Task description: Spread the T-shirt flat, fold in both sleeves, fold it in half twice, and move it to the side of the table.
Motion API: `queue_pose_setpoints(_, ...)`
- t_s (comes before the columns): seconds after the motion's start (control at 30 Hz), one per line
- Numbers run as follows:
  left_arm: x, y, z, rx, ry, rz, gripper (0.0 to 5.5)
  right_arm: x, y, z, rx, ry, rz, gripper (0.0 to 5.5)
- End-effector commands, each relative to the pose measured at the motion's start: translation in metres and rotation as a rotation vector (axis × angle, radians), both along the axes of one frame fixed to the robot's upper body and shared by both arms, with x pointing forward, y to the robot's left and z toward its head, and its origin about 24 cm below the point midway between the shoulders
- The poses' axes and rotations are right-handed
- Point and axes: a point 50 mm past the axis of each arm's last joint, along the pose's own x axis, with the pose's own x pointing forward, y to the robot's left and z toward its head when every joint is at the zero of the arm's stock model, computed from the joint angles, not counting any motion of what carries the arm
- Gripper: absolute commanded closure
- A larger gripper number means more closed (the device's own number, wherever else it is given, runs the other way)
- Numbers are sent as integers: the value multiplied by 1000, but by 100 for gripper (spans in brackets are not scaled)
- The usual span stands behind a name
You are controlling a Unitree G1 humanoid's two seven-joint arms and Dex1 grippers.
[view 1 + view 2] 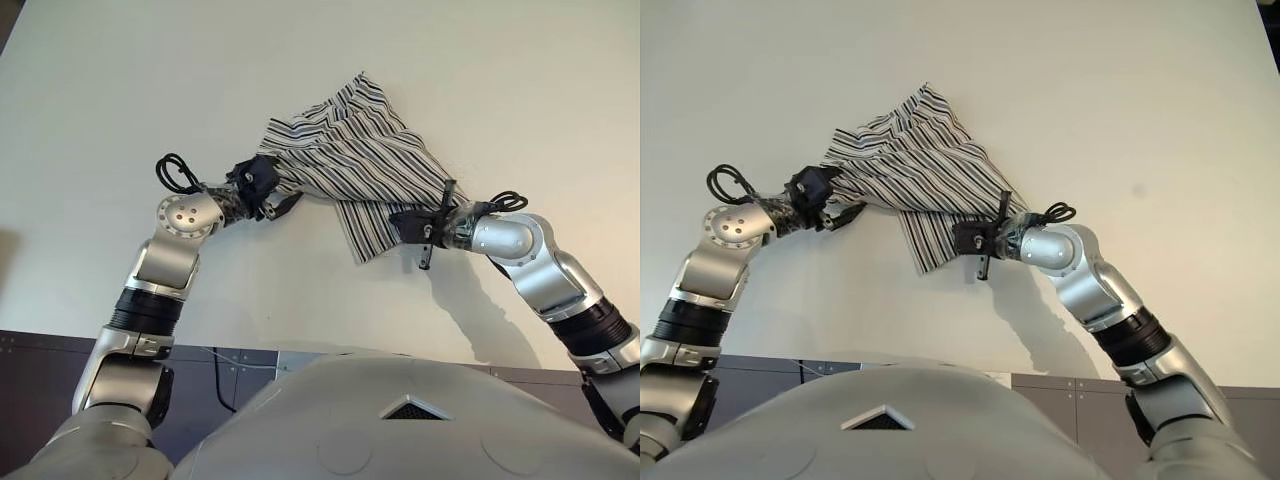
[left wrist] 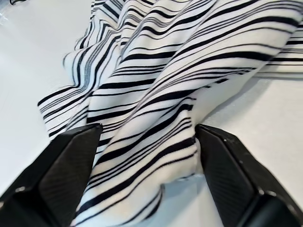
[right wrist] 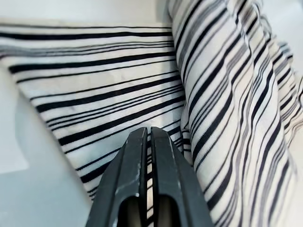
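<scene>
T-shirt (image 1: 350, 165) of black-and-white striped cloth sat bunched near the middle of the white bench (image 1: 110, 100), drawn out between the two arms. Nearest, a loose flap of it pointed toward 6 o'clock, with its stripes running lengthwise. Just beside that flap, at 4 o'clock from the shirt's middle, the right gripper (image 3: 147, 135) had its fingers pressed together, pinching a fold of the striped cloth at the shirt's edge. The cloth ran flat on one side of them and heaped up in ridges on the other. At 8 o'clock, the left gripper (image 2: 147, 130) met the opposite corner. Its black fingers (image 2: 71, 165) were spread wide, and a thick bunch of cloth filled the gap and touched both. Whether they squeezed that bunch could not be told. Folds fanned out from both corners across the body of the shirt. Farthest off, at 12 o'clock, one pointed corner lay on the bench.
</scene>
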Motion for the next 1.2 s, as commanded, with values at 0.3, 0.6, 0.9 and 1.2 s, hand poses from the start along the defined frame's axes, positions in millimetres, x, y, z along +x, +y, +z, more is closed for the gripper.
queue_pose_setpoints(0.3,-5,7,-18,118,125,-126,209,22,-37,-19,-242,-41,24,540)
queue_pose_setpoints(0.6,-2,18,-9,424,-80,-257,348,35,-42,-18,-240,-71,-19,540)
queue_pose_setpoints(0.9,3,23,-6,576,-243,-365,348,39,-49,-19,-239,-91,-50,540)
queue_pose_setpoints(1.2,-4,6,-11,580,-496,-440,477,41,-49,-18,-239,-99,-46,540)
